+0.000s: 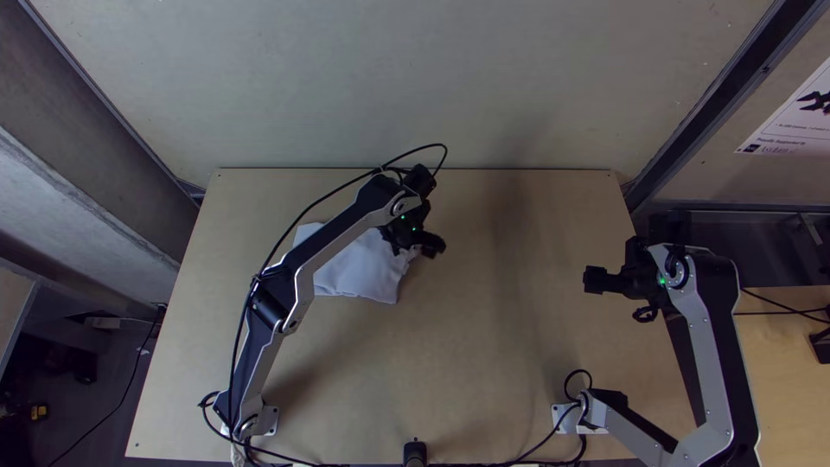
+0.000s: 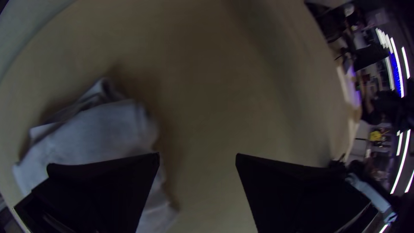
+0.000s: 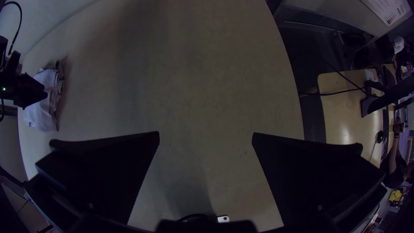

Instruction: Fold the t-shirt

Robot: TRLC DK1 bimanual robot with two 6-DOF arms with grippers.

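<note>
- T-shirt (image 1: 356, 268): lay on the left half of the table (image 1: 484, 363), toward the far edge, in a compact bundle. Its layered edge (image 3: 57, 92) faced the table's middle; I could not count the layers.
- Left gripper (image 2: 197, 156): fingers apart, nothing between them. I had it at the cloth's inner side, one finger over the shirt and the other past its border, presumably drawing away from the shirt. Contact with the cloth: could not tell.
- Right gripper (image 3: 205, 134): fingers also apart and unloaded, well away from the shirt over the table's right side. I judged this useful for leaving the left one room.
- Assessment: folding looked well along; the uneven layers probably wanted squaring. Risk noted: a shallow pinch might lift only the top layer and open the bundle.
</note>
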